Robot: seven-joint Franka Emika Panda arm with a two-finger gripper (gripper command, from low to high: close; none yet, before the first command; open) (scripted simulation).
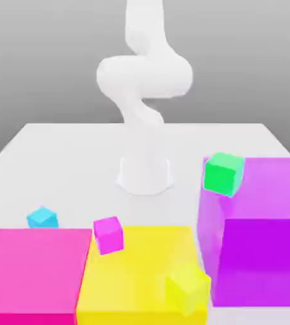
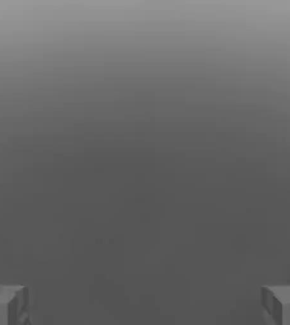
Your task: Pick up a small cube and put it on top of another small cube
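The small cyan cube (image 1: 42,218) lies on the white table at the exterior view's left, just behind the big pink block. A small magenta-pink cube (image 1: 108,234) sits to its right, at the back edge where the pink and yellow blocks meet. In the hand view my gripper (image 2: 145,305) is open, its two grey fingertips (image 2: 4,305) set far apart with only blank grey background between them. The white arm (image 1: 144,82) rises from its base at the table's middle, folding upward out of the exterior view.
A large flat pink block (image 1: 33,270), a large yellow block (image 1: 138,273) with a small yellow cube (image 1: 188,289) on it, and a tall purple block (image 1: 261,222) line the front. A small green cube (image 1: 223,173) rests on the purple block's back corner.
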